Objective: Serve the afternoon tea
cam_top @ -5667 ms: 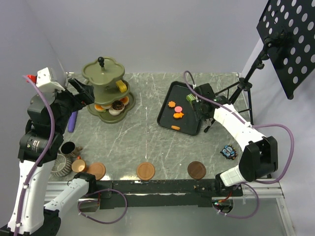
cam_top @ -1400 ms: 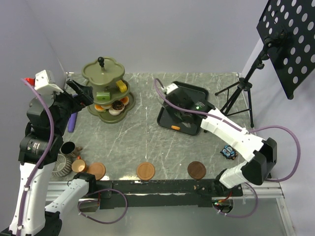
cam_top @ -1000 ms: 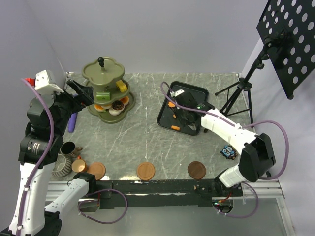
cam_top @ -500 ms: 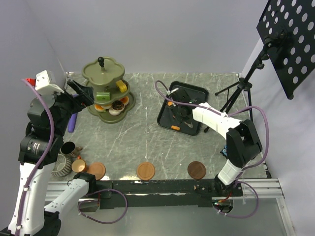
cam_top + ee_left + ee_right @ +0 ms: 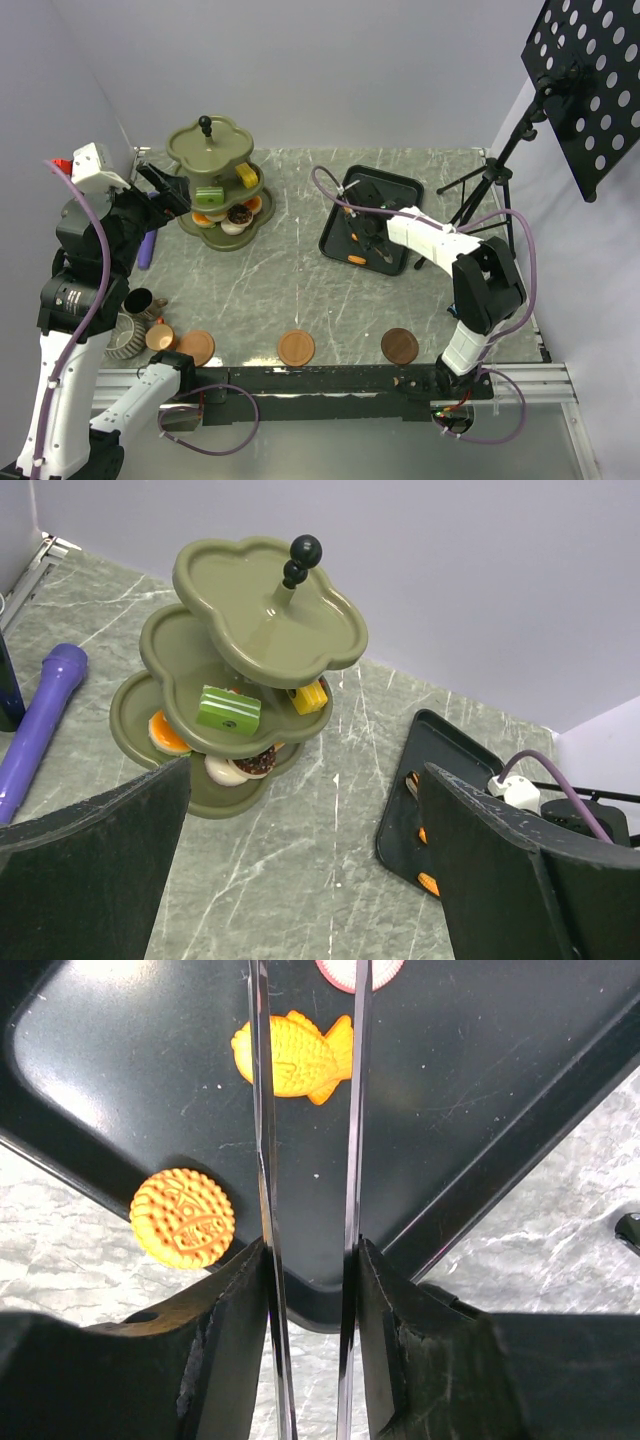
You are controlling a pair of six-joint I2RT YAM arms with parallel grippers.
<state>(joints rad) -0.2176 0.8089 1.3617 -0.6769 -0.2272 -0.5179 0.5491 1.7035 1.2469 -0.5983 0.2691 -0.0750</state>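
Looking down from overhead, I see the right end effector (image 5: pixel 366 226) low over a black tray (image 5: pixel 332 232) on the far right part of the grey marbled table (image 5: pixel 290 280). On its wrist camera, its fingers (image 5: pixel 225 1330) press in from both sides on a pair of metal tongs (image 5: pixel 262 1110), held narrow, with the two thin blades running parallel up and out of the picture. Under the blades on the tray lies a fish-shaped orange pastry (image 5: pixel 300 1055). A round orange biscuit (image 5: pixel 183 1217) sits to its left near the tray's rim, and the edge of a pink pastry (image 5: pixel 360 968) shows at the top. I cannot tell whether the tongs touch any of them. The left end effector (image 5: pixel 305 770) is spread wide, holds nothing, and hangs just beside the olive-green stand (image 5: pixel 265 630) at the far left. The stand's middle tier carries a green pastry (image 5: pixel 228 708) and a yellow pastry (image 5: pixel 310 695); its bottom tier carries an orange one (image 5: pixel 165 730) and a brown one (image 5: pixel 258 762). A purple stick (image 5: pixel 40 710) lies on the table beside the stand. At the near left corner stand a dark cup (image 5: pixel 140 302), a striped grey cup (image 5: pixel 125 335) and a copper cup (image 5: pixel 160 337), close together. Three brown saucers (image 5: pixel 296 347) lie in a row along the near edge, the leftmost just beside the copper cup.
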